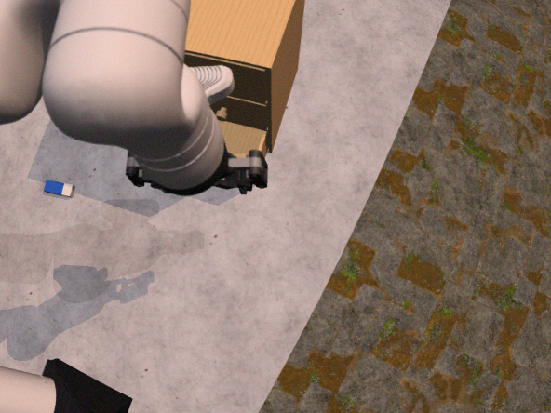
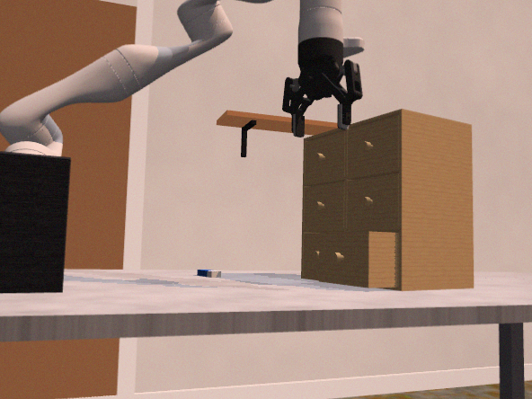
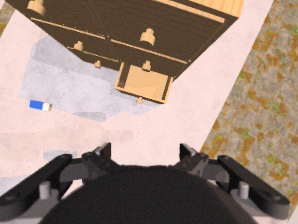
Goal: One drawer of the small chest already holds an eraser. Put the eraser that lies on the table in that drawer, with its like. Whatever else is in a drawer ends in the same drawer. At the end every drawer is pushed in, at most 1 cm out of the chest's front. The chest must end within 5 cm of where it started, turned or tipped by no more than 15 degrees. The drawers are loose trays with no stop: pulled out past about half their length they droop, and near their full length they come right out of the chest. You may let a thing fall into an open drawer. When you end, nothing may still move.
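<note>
The eraser point(image 1: 59, 188) point(image 2: 208, 273) point(image 3: 40, 105), blue with a white end, lies on the table, left of the chest's front. The wooden chest point(image 1: 233, 28) point(image 2: 436, 198) point(image 3: 98, 20) stands upright. Its bottom right drawer point(image 1: 244, 135) point(image 2: 382, 261) point(image 3: 145, 82) is partly pulled out and level; its handle point(image 2: 339, 256) point(image 3: 140, 100) faces out. No eraser shows on the visible drawer floor; its rear part is hidden inside the chest. The other drawers look shut. My gripper point(image 2: 321, 130) point(image 3: 145, 150) is open and empty, pointing down, high above the table, in front of the chest near top-drawer height.
The top drawer handles point(image 2: 368, 144) point(image 3: 147, 37) stick out towards my gripper's side. A wall shelf point(image 2: 270, 121) shows behind. The arm's black base point(image 1: 88, 391) point(image 2: 33, 225) stands at the other end. The table edge point(image 2: 252, 321) drops to a mossy floor point(image 1: 419, 233) point(image 3: 260, 100) on the right.
</note>
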Action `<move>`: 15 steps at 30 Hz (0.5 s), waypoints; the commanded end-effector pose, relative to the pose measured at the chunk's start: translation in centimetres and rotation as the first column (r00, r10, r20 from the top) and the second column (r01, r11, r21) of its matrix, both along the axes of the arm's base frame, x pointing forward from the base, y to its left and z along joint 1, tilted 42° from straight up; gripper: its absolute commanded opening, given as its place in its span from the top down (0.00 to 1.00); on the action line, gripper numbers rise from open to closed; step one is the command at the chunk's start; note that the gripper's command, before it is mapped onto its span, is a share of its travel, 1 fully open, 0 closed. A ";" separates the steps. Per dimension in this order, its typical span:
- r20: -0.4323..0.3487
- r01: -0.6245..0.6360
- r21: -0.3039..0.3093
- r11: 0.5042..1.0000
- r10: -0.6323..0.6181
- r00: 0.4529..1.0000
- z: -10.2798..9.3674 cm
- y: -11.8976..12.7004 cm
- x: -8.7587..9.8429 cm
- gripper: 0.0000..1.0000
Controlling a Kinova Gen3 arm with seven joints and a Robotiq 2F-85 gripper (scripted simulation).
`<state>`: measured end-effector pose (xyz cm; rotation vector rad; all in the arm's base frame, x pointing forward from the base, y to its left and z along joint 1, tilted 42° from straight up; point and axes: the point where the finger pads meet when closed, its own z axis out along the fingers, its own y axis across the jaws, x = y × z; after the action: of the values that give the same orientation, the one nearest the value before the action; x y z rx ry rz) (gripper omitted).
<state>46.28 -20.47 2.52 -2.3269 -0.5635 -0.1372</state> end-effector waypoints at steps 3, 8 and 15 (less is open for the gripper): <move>0.091 -0.079 0.008 0.997 0.078 0.993 -1.0 1.2 1.5 0.00; 0.174 -0.159 0.014 0.987 0.155 0.973 -1.8 2.3 2.6 0.00; 0.254 -0.239 0.017 0.971 0.227 0.940 -2.5 3.5 3.7 0.00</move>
<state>49.27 -17.42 0.49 -2.2094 -0.8974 -0.3029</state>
